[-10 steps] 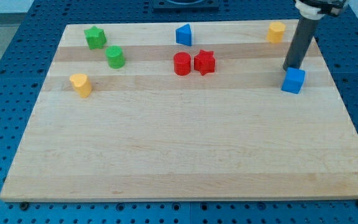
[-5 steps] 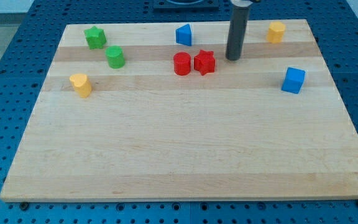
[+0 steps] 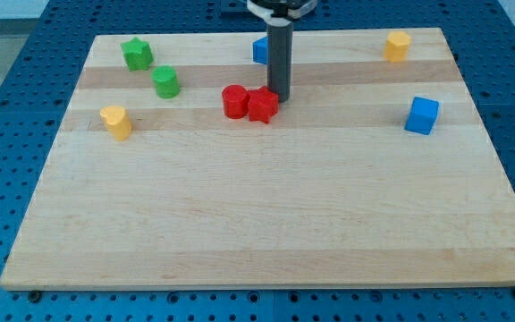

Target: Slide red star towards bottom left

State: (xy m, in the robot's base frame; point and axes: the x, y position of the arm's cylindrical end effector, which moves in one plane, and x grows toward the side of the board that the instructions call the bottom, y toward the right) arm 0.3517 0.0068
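The red star (image 3: 262,105) lies on the wooden board (image 3: 266,224) a little above the middle. A red cylinder (image 3: 234,101) touches its left side. My tip (image 3: 279,96) stands right against the star's upper right edge. The rod rises straight up from there and hides part of the blue triangular block (image 3: 260,49) behind it.
A green star (image 3: 137,54) and a green cylinder (image 3: 165,82) sit at the upper left. A yellow block (image 3: 115,121) lies at the left. A yellow hexagonal block (image 3: 398,45) is at the top right, a blue cube (image 3: 423,115) at the right.
My tip has moved left from beside the blue cube to the red star. It has pushed the star and the red cylinder left and slightly down.
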